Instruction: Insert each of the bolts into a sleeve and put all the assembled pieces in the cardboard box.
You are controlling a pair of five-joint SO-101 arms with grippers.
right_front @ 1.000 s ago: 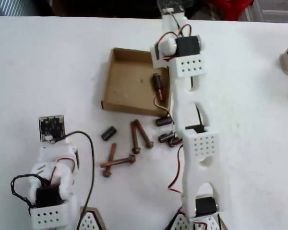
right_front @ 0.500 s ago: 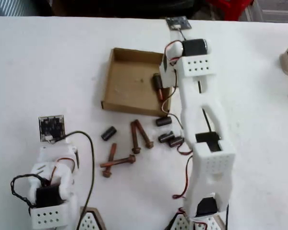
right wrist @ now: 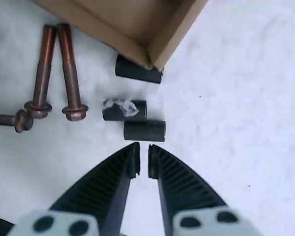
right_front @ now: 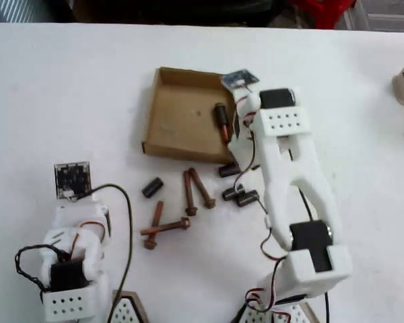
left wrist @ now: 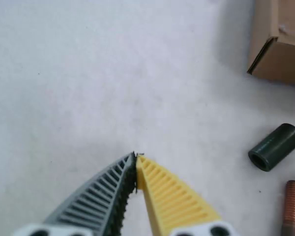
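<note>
The right arm's fingers [right wrist: 133, 162] stand a narrow gap apart over the white counter [right wrist: 246, 98] and hold nothing. Just ahead of their tips lies a dark sleeve [right wrist: 144, 131], crosswise to them. A second sleeve [right wrist: 124, 109] lies just beyond it and almost touches it. A third sleeve [right wrist: 138, 71] lies farther ahead, against the outer corner of the cardboard box [right wrist: 174, 27]. Off to one side of these fingers two copper bolts [right wrist: 42, 73] [right wrist: 69, 69] lie side by side, heads toward the fingers, and the head of another bolt [right wrist: 17, 120] lies just past them. From above, one assembled piece [right_front: 221, 120], a bolt seated in a sleeve, rests inside the box [right_front: 175, 114] near the wall closest to the right arm. The three loose sleeves [right_front: 229, 170] [right_front: 233, 193] [right_front: 248, 198] sit just outside that corner. The left arm's fingers [left wrist: 136, 158], one grey and one yellow, are pressed together at the tips with nothing between them, low over bare counter. Ahead of them and off to the side lies a fourth sleeve [left wrist: 275, 146], its open end turned toward them. The threaded end of a bolt [left wrist: 291, 206] shows nearer the fingers on that same side, and a corner of the box [left wrist: 280, 44] lies well beyond. From above, this sleeve [right_front: 152, 186] lies apart from the others, and two crossed bolts [right_front: 156, 217] [right_front: 168, 227] lie near it.
</note>
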